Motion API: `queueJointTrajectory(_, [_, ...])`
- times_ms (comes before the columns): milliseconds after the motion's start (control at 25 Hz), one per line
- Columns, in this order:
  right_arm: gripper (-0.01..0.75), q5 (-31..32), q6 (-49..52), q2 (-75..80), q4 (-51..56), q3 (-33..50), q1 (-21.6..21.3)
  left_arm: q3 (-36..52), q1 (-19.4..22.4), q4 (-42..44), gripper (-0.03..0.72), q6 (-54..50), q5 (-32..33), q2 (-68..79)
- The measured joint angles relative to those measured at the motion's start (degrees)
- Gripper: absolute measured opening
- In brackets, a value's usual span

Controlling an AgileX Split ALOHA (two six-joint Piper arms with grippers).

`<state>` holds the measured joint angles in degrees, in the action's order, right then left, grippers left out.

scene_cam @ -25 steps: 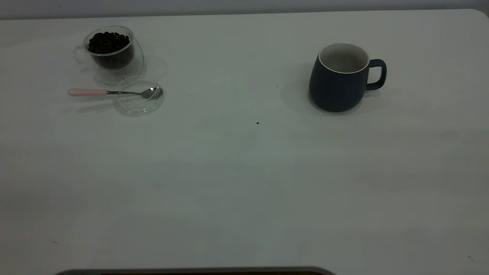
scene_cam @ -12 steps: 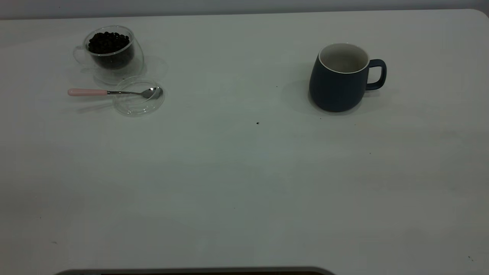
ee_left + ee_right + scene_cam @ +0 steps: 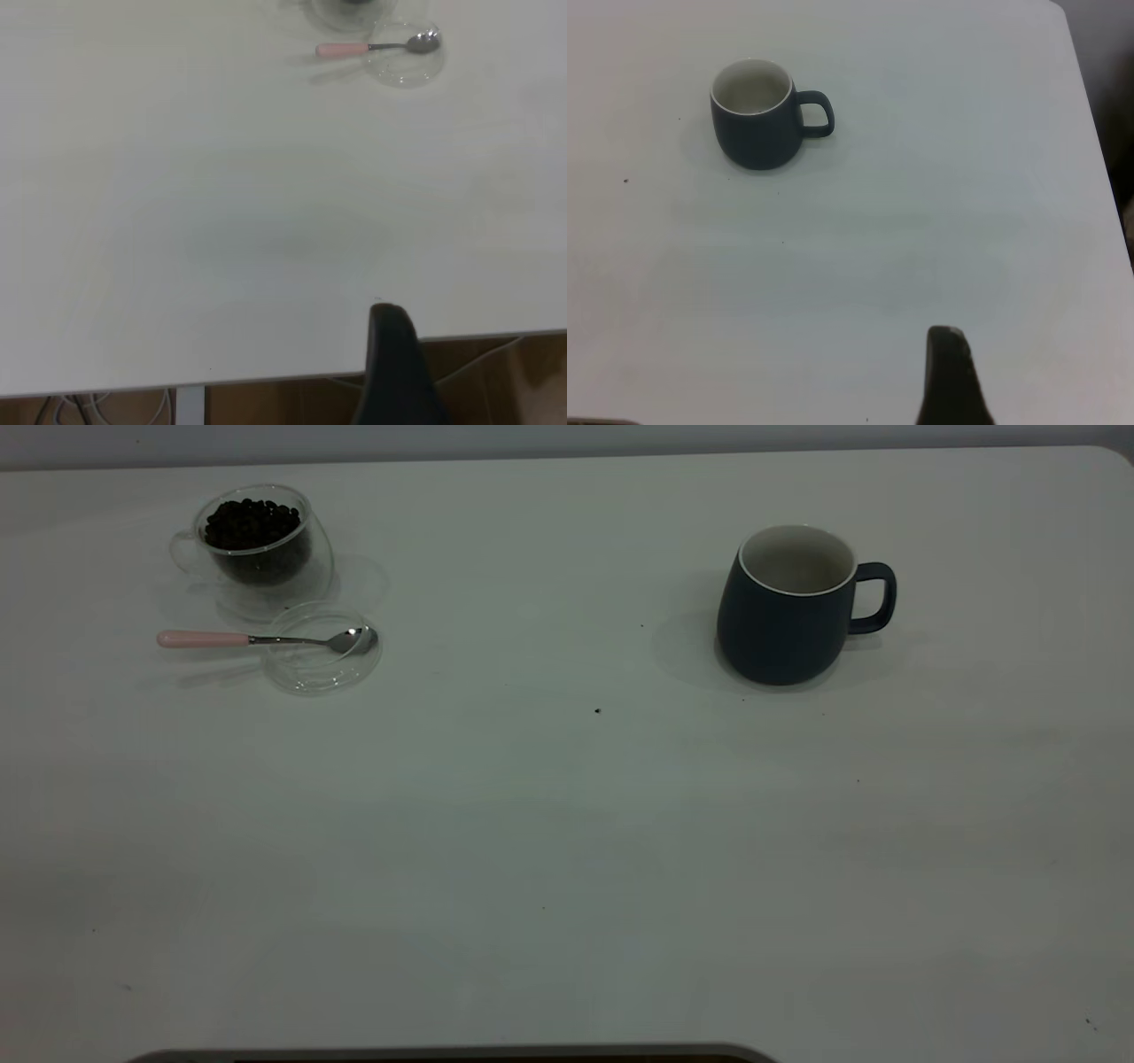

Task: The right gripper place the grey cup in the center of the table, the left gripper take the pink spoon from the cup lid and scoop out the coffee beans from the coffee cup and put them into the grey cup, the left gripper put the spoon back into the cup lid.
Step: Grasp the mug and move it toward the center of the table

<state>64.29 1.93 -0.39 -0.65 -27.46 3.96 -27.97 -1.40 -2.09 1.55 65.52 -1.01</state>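
You see the table (image 3: 567, 850) filling the exterior view. The cup (image 3: 780, 629) stands upright in the upper right of that frame, right of the middle. Its handle points toward the right edge and its white inside shows through the open mouth.

The coffee cup (image 3: 257, 549) stands in the upper left of the frame, well apart from the grey one. It is upright, with the beans (image 3: 251, 522) heaped to its brim and its clear handle turned toward the left edge. Just below it in the frame lies the lid (image 3: 321, 664), flat on the table and very near the glass cup's base; you cannot tell whether the two touch.

The spoon (image 3: 204, 638) lies across the lid. Its silver bowl rests at the lid's right rim, its thin neck crosses the glass, and its pink handle sticks out past the lid's left side, pointing toward the left edge of the frame.

The left gripper (image 3: 394, 363) shows only in its own wrist view, as one dark tip over the table's near edge. It is well apart from the spoon and lid and holds nothing, and you cannot tell whether it is open or closed. The right gripper (image 3: 950, 376) likewise shows as one dark tip in its wrist view. It hangs above bare tabletop, well apart from the cup, with nothing in its grasp. Its state too is something you cannot tell.
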Motion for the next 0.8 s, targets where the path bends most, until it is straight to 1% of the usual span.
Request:
queueJointTrajectory(200, [0.529,0.0,0.0,0.0,0.0,0.0,0.0,0.0,0.0,0.0,0.538,0.0,0.0,0.0])
queueJointTrajectory(400, [0.506,-0.1,-0.6,0.7,1.3,0.0,0.0,0.0,0.0,0.0,0.538,0.0,0.0,0.0])
queueJointTrajectory(560, [0.513,-1.1,-3.0,9.0,7.0,0.0,0.0,0.0,0.0,0.0,0.538,-0.2,0.0,0.0])
queueJointTrajectory(680, [0.564,-4.1,-5.5,18.8,8.8,-0.6,0.0,0.0,0.0,0.0,0.538,-0.2,0.0,0.0])
queueJointTrajectory(800, [0.62,-10.5,-10.0,28.8,9.6,-2.0,0.0,0.0,0.0,0.0,0.538,-0.1,0.0,0.0])
